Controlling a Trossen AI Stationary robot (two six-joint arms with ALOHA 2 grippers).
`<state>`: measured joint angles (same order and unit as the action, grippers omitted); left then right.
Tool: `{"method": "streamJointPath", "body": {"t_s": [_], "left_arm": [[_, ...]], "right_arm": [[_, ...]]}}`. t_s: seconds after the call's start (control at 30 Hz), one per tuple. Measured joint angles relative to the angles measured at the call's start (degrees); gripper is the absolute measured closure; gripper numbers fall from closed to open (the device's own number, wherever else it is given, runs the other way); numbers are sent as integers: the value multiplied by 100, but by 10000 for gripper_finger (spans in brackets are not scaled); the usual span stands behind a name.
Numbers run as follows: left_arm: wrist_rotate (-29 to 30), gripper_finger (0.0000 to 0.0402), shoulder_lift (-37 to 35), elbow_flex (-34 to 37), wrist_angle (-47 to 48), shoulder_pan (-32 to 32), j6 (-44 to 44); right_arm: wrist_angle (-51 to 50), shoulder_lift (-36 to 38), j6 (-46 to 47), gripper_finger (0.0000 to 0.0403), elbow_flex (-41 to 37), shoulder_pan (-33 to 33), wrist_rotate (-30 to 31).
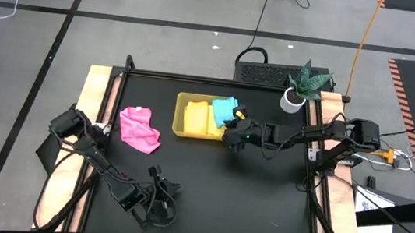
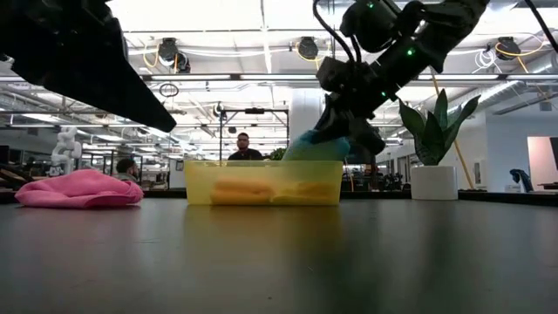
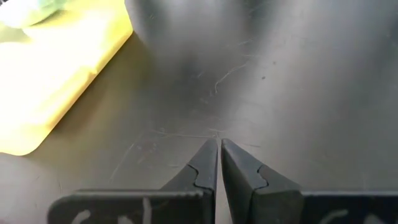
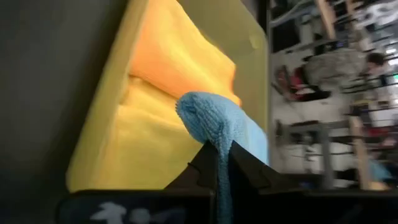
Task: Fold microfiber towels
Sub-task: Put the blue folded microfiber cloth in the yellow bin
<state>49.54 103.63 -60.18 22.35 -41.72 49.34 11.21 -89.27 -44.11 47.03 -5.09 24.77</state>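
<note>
Black table (image 1: 261,193), unlabelled blue towel (image 4: 214,118)

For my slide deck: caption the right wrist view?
Right gripper pinches the blue towel over the tray.

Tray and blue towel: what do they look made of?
The tray looks like translucent yellow-green plastic; towels show through its wall. The blue towel, pinched in the right hand, looks like soft, nubby fabric, probably microfiber, and it drapes limply.

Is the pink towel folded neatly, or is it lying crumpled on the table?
Crumpled. The pink towel lies in an uneven, bunched heap on the black table, left of the yellow tray, with no straight folded edges; neither gripper touches it.
</note>
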Motion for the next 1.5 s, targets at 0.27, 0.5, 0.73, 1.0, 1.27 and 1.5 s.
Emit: {"method": "streamJointPath", "body": {"t_s": [0.27,0.5,0.73,1.0,1.27,1.5], "left_arm": [[-2,376,0,2,-13,50,-2],[-5,376,0,5,-101,50,-28],[-17,376,0,7,-347,50,-275],[-17,376,0,7,-360,50,-310],[-36,376,0,5,-547,147,-448],[-111,376,0,2,-725,232,-624]], "right_arm": [[106,-49,1310,399,-2,-393,-1233],[437,-333,2108,377,-2,-572,-1608],[259,-345,2598,318,0,-580,-1639],[-1558,-189,3198,235,510,-576,-2578],[-672,-120,4144,249,767,-784,-2651],[-810,-701,4399,345,762,-1152,-2632]]}}
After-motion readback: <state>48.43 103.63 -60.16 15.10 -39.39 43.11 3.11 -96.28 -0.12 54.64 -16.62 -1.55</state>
